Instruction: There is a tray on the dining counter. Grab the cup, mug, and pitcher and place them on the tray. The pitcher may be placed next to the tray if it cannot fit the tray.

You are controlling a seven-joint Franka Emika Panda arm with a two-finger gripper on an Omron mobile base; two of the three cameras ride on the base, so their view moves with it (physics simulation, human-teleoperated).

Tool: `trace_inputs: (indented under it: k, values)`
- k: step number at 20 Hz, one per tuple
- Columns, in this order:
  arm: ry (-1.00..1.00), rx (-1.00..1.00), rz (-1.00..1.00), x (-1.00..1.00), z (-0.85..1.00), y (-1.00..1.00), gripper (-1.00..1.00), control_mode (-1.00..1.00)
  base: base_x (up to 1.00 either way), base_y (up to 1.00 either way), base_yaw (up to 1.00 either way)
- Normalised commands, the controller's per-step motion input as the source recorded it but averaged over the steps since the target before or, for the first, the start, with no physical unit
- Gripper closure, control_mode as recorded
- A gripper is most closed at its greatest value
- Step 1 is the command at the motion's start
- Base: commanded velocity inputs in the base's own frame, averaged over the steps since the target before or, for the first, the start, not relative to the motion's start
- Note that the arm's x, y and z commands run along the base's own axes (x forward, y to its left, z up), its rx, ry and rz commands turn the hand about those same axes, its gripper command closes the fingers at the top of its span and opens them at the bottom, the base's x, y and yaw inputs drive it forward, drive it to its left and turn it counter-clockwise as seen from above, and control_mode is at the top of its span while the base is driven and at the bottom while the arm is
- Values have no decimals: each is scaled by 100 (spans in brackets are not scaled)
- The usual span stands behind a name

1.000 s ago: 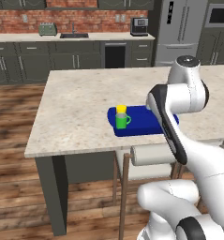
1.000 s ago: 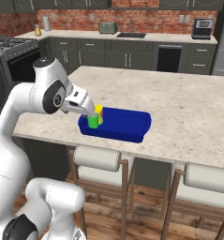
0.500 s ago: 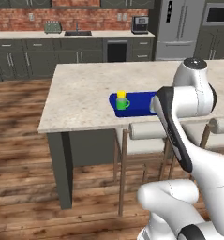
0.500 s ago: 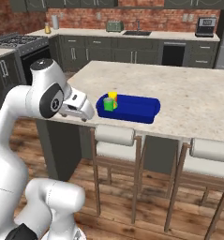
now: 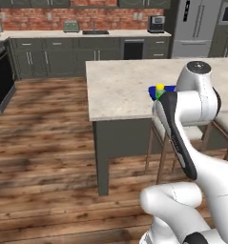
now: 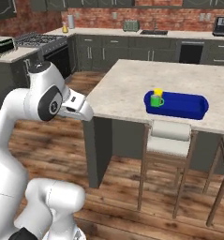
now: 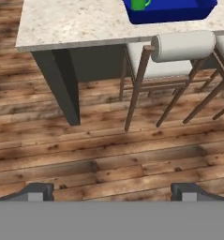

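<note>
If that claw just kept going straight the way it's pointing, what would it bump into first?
Probably the wooden floor. The gripper points down at bare planks in front of the stools and the dining counter; depth is hard to judge.

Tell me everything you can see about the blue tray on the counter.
The tray is a bright blue, glossy rectangle with rounded corners and a low raised rim. It lies flat on the pale speckled counter, near the edge above a white-cushioned stool. A green mug and a yellow cup stand at one end; the rest of it looks bare. The gripper is nowhere near it.
</note>
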Motion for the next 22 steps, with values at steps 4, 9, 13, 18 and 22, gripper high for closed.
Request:
trace_inputs:
  k: [4,9,13,18,22]
  values:
    - [0,0,0,0,0,0,-100,100,22,100,0]
    - [0,0,0,0,0,0,-100,100,46,100,0]
    - [0,0,0,0,0,0,-100,100,84,100,-1]
    - [0,0,0,0,0,0,-100,100,100,100,-7]
    - [0,0,0,0,0,0,-100,100,100,98,-9]
